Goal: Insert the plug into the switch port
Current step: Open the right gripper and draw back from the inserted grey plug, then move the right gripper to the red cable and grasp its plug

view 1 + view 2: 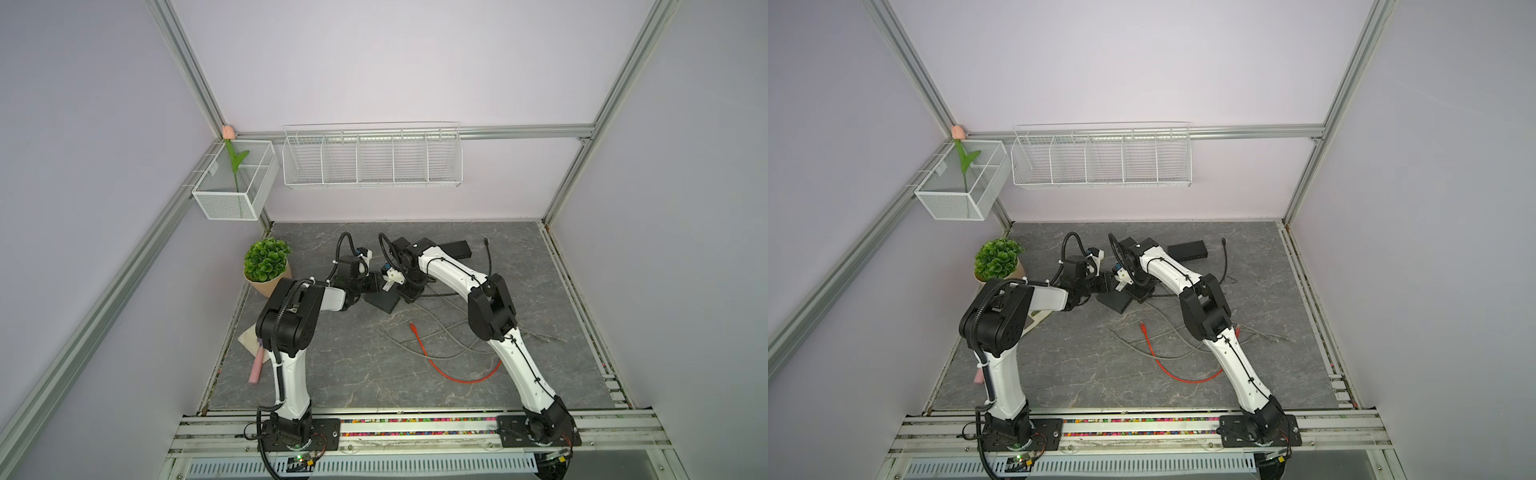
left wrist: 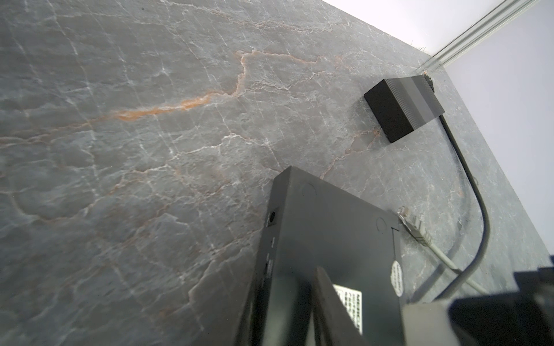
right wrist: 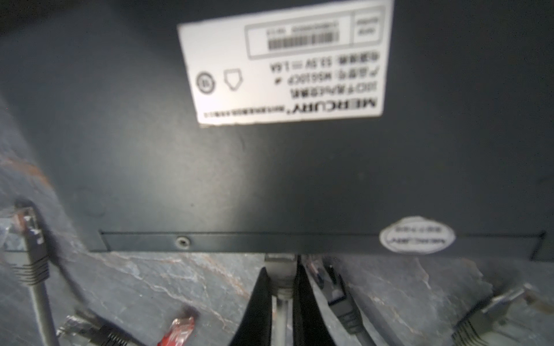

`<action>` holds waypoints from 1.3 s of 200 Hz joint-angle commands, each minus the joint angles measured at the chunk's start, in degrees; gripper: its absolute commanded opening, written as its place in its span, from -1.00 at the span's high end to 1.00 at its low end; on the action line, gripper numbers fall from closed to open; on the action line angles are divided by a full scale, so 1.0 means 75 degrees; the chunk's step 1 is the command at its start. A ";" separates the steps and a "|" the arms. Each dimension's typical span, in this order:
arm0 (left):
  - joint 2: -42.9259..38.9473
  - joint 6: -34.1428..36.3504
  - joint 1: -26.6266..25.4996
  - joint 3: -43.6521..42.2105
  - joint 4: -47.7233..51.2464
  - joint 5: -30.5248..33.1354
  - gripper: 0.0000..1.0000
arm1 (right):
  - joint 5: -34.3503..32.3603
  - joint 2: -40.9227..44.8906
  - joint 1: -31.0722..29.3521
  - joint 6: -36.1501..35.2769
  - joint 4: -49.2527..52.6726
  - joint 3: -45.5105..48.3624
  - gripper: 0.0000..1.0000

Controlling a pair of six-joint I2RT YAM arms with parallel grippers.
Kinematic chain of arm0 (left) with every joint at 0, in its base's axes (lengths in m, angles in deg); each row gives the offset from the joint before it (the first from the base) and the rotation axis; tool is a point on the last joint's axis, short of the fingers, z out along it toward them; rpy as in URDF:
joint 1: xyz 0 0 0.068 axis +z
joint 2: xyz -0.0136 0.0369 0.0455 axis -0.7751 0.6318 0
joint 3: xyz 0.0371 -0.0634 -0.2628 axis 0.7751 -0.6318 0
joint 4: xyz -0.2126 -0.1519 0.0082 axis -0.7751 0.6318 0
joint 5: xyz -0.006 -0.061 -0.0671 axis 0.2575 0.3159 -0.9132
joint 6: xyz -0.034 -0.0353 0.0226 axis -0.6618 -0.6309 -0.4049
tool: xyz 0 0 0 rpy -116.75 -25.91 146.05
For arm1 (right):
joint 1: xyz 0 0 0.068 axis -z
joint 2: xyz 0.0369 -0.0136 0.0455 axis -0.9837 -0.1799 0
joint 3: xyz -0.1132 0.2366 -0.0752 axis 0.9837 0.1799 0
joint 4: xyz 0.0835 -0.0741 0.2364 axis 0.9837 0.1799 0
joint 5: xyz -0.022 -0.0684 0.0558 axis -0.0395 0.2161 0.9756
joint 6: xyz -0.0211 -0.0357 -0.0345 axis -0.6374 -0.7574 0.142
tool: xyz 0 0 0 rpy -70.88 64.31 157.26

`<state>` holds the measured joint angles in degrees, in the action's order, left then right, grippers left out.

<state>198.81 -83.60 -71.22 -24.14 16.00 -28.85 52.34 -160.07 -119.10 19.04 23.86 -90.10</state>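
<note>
On the bench [image 1: 332,374], middle toward the back edge | left gripper [image 1: 371,291] grasps the switch [image 3: 269,164], label side up | right gripper [image 3: 281,287] clenched on the grey plug [image 3: 280,266], nose at the switch's port edge | seating cannot be told; likely final push and release remain

Soft even light, wrist views blurred (right worst)

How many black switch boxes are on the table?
2. The near switch sits mid-table; the far switch lies behind it, by the back wall. No others visible.
</note>
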 commanded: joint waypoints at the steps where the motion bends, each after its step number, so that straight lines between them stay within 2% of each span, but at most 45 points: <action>1: -0.0120 -0.0520 -0.0109 -0.0536 0.0796 -0.1842 0.34 | 0.0471 0.0472 -0.0164 0.0029 -0.3685 0.0390 0.78; 15: -0.0381 -0.0723 0.0244 -0.0662 0.0603 -0.1930 0.30 | 0.0358 0.0887 -0.0154 0.0019 -0.3967 0.0940 0.59; 48: -0.1181 -0.0791 0.0783 -0.0518 0.1156 -0.1772 0.13 | 0.0206 0.1537 -0.0148 -0.0153 -0.3756 0.1563 0.08; 59: -0.1502 -0.0831 0.1000 -0.0449 0.1358 -0.1687 0.07 | 0.0153 0.1887 -0.0163 -0.0189 -0.3763 0.1985 -0.53; 63: -0.1632 -0.0861 0.1084 -0.0428 0.1410 -0.1652 0.05 | 0.0127 0.2044 -0.0166 -0.0185 -0.3831 0.2198 -0.62; 71: -0.1869 -0.0944 0.1251 -0.0419 0.1483 -0.1580 0.01 | 0.0103 0.2401 -0.0182 -0.0161 -0.4018 0.2655 -0.65; 106: -0.2941 -0.0847 0.1560 -0.0375 0.2132 -0.1196 -0.04 | -0.0423 0.3848 -0.0198 0.0042 -0.4598 0.4246 -0.68; 145: -0.4160 -0.0996 0.1304 -0.1180 0.1920 -0.0905 -0.04 | -0.0934 0.5456 -0.0664 0.0814 -0.4914 0.6177 -0.46; 171: -0.4959 -0.0703 0.0464 -0.1528 0.2404 -0.0102 -0.05 | -0.0955 0.5483 -0.0908 0.1363 -0.4798 0.6984 -0.08; 184: -0.5227 -0.0714 0.0179 -0.1794 0.2302 -0.0053 -0.05 | -0.0969 0.5559 -0.1033 0.1565 -0.5072 0.7486 0.06; 203: -0.5513 -0.0913 0.0119 -0.2263 0.1997 -0.0144 -0.04 | -0.0985 0.5656 -0.1145 0.1833 -0.5412 0.8067 0.19; 260: -0.5880 -0.1182 -0.0171 -0.2903 0.1608 -0.0091 -0.04 | -0.0918 0.5165 -0.1462 0.2106 -0.5816 0.8370 0.19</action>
<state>155.99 -91.45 -71.48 -45.28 30.31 -30.71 45.03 -118.98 -128.65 32.96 -17.12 -27.33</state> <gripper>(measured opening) 0.522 0.399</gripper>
